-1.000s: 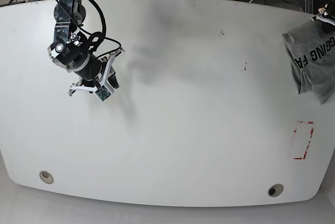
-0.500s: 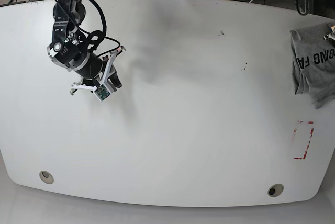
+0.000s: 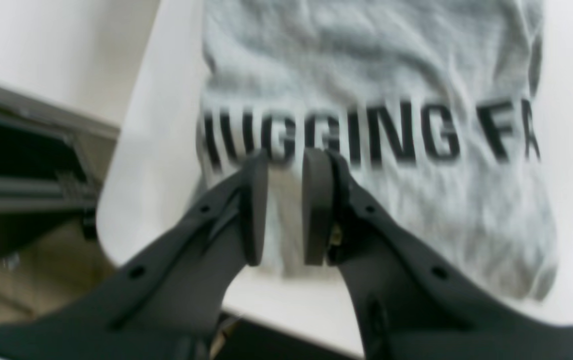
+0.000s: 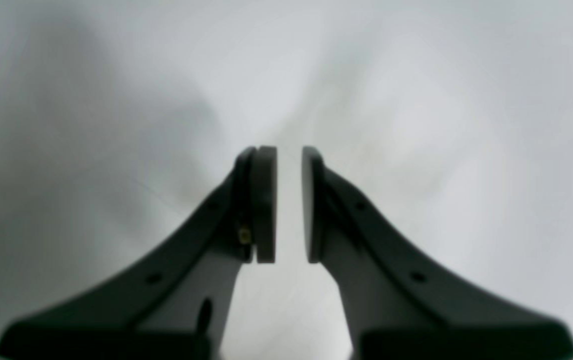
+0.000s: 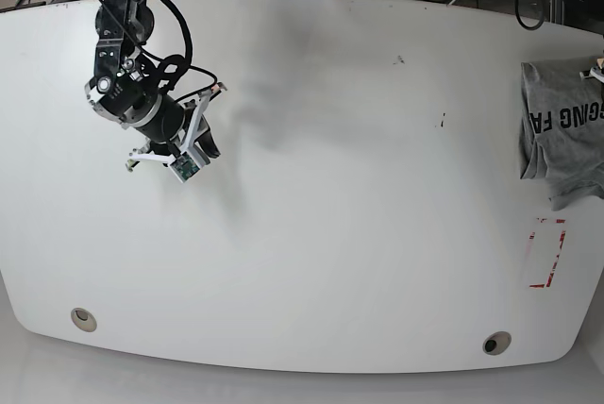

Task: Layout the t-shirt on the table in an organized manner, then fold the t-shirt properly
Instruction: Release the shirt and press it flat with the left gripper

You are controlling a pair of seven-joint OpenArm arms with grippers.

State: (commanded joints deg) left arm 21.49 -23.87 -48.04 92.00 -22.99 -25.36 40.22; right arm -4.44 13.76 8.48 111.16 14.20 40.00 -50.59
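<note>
At the left end effector [image 3: 285,207]: nearly closed, a slim gap set right over the lettering of the t-shirt [image 3: 381,65]; cannot tell whether pinching cloth or only hovering. Lies folded into a flat, roughly rectangular packet by the edge of the tabletop [image 5: 359,234] on that arm's side, so probably needs at most straightening. At the right end effector [image 4: 289,205]: slightly parted, empty, well apart over bare surface, likely waiting for cloth within reach.

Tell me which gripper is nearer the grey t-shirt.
Left. The left gripper hovers right over the t-shirt at the table's edge; the right gripper hangs far across the table, above bare tabletop.
</note>
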